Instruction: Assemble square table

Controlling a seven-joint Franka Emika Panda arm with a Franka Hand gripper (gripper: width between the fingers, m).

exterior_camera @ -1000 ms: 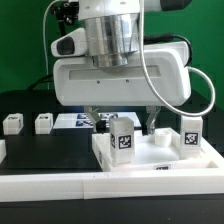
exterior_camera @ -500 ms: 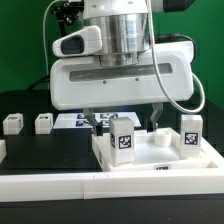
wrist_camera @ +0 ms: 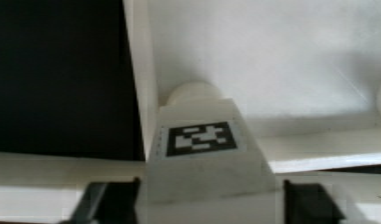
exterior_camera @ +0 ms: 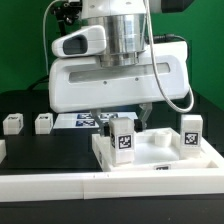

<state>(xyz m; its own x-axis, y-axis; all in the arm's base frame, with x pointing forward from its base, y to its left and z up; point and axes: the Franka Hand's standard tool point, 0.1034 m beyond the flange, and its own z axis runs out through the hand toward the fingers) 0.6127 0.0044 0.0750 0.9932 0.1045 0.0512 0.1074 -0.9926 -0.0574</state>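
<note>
Hand (wrist_camera: 208, 203) half-open, straddling a tagged leg (wrist_camera: 205, 140); contact unclear

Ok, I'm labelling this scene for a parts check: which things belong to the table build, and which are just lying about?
Job: flat square white plastic table top; two chunky white tagged legs upright on it; two more loose legs beside it.
Lying about: thin white marker board; long white rail.
</note>
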